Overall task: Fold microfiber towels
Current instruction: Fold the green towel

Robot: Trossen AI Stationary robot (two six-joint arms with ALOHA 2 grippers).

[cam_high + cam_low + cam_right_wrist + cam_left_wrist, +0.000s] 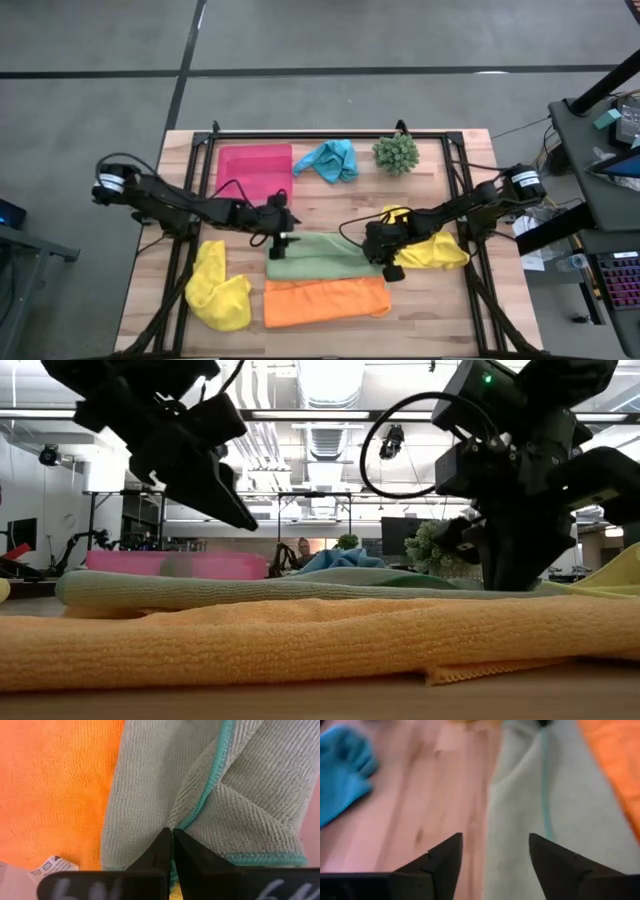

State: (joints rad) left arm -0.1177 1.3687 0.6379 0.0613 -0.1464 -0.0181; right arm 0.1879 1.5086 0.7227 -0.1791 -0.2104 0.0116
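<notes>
A light green towel (320, 258), folded into a long band, lies flat across the table's middle. My left gripper (495, 837) stands open just above its left end, one finger over the cloth and one over bare wood, touching nothing. My right gripper (172, 831) is shut at the towel's right end (385, 262). An orange towel (325, 300), also folded, lies alongside at the near edge. A crumpled yellow towel (220, 290) sits at the near left, and another (435, 250) lies under my right arm. A turquoise towel (330, 160) lies bunched at the back. My right gripper pinches the green towel's right end between its two fingertips, where a fold edged by the teal hem (195, 812) runs into them. The fingers slant down from the table's right side. How many layers they have, I cannot tell. The towel lies on the table.
At the back left lies a pink tray (253, 170), and a spiky green plant ball (396, 152) stands at the back right. Black rails (460, 200) run along the table's left, right and far sides. Bare wood shows between the tray and the green towel.
</notes>
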